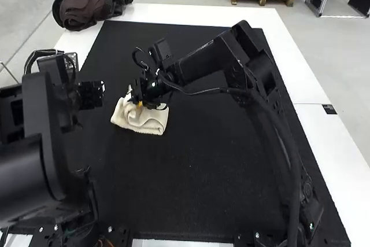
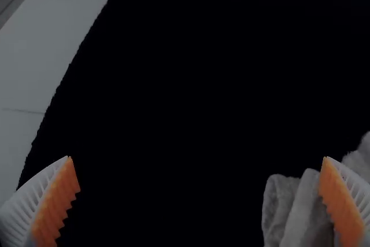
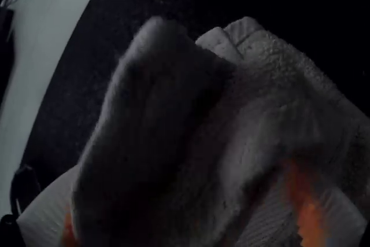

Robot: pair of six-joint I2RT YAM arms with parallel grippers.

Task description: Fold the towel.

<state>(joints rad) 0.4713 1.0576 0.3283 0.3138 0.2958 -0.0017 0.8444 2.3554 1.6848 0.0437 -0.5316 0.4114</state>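
The cream towel (image 1: 147, 121) lies bunched, with folded layers, on the black mat left of centre in the high view. Over its far-left part is my right gripper (image 1: 139, 102). In the right wrist view the right gripper (image 3: 188, 215) has its fingers wide apart, with raised towel folds (image 3: 167, 114) between them; the cloth partly hides one finger. The left gripper (image 1: 92, 93) hangs left of the towel, above the mat. In the left wrist view the left gripper (image 2: 199, 198) is open with its gap over bare mat, and part of the towel (image 2: 303, 209) shows beside one finger.
The black mat (image 1: 191, 183) covers most of the white table (image 1: 289, 67). A dark bag (image 1: 89, 1) sits at the table's far-left corner. The right arm's links stretch across the mat from the right, well above its surface.
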